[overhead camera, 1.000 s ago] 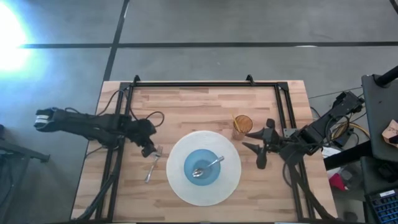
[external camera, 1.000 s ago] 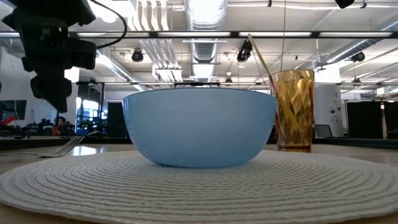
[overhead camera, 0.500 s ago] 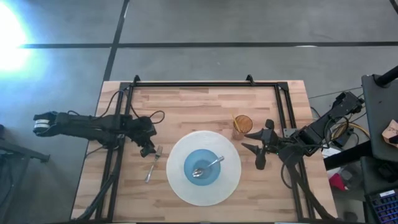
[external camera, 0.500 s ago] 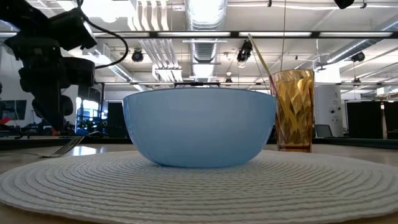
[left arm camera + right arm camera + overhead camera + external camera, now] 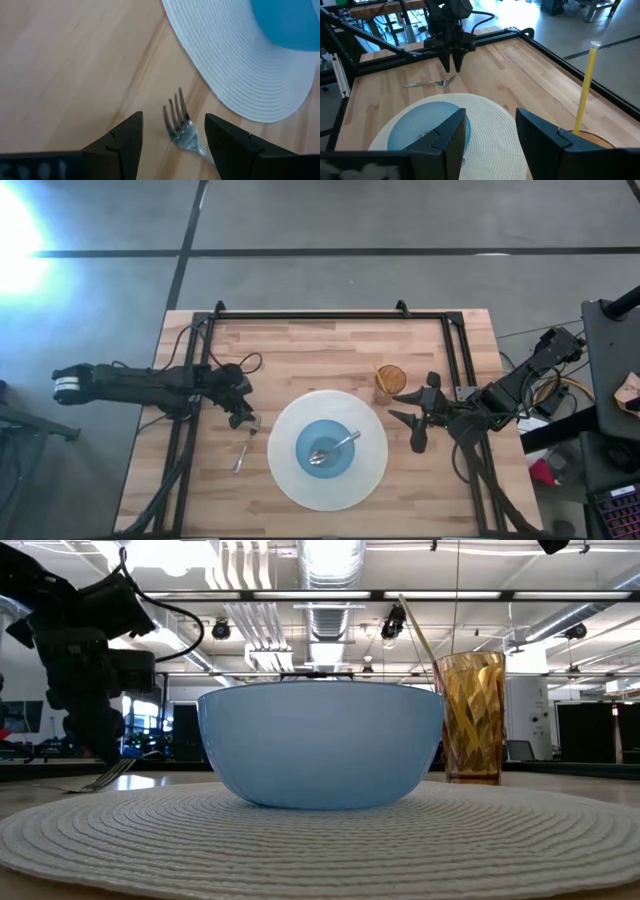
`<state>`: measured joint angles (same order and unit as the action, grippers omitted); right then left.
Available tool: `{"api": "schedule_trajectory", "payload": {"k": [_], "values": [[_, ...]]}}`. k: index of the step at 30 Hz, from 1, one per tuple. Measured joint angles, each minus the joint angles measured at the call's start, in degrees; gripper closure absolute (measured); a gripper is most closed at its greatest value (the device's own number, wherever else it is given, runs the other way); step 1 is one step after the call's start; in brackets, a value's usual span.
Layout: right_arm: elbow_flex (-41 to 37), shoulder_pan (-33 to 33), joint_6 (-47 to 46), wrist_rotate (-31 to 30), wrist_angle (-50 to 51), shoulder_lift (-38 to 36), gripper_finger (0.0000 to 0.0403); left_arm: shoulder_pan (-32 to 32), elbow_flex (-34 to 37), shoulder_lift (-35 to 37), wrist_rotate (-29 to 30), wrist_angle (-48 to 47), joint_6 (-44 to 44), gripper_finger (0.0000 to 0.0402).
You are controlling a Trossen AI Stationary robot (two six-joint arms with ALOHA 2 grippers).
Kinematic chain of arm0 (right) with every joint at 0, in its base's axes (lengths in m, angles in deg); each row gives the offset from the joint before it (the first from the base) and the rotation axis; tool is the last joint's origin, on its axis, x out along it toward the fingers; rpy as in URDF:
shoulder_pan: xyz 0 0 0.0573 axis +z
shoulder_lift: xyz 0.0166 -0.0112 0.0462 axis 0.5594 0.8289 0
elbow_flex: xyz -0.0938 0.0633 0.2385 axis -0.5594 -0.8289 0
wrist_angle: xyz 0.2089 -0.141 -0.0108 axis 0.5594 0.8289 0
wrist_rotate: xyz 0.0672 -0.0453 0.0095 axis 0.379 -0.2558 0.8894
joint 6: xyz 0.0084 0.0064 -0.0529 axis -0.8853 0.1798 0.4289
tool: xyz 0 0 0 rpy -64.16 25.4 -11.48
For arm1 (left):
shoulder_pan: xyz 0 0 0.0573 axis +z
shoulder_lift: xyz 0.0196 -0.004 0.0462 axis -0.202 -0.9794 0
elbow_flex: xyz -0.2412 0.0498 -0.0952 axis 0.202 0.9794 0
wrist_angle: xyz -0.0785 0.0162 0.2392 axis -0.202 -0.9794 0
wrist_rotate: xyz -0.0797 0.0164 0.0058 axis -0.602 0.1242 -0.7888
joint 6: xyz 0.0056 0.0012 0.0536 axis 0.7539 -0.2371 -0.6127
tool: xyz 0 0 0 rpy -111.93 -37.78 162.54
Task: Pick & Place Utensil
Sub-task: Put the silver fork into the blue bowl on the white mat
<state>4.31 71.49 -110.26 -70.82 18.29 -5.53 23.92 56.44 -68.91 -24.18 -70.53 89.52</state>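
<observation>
Left gripper (image 5: 172, 142) jaws apart, straddling the tines of the fork (image 5: 178, 125), nothing held.

Fork lies flat on the table (image 5: 310, 350), just off the left edge of the white woven placemat (image 5: 285, 470), tines toward the far side, handle running back toward me. In the high view my left gripper (image 5: 243, 418) sits right over the tine end. I'd rather not close there: tines are thin and flared, likely to pivot or skid. My plan is to slide back to the neck or upper handle, keep the jaws square across the shaft, drop until the fingertips nearly brush the wood, then close. Blue bowl (image 5: 327, 448) on the mat already has a spoon (image 5: 335, 448) in it. Right gripper (image 5: 418, 418) is also spread and empty, parked beside the amber glass (image 5: 390, 380); I'm leaving it there.
</observation>
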Motion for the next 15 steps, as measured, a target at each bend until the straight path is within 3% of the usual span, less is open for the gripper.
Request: {"api": "schedule_trajectory", "payload": {"k": [15], "values": [[0.0, 0.0, 0.0, -0.11, -0.02, 0.0, 0.0236, 0.27, 5.53, -0.1, -1.23, 10.34, -2.28, 0.0197]]}}
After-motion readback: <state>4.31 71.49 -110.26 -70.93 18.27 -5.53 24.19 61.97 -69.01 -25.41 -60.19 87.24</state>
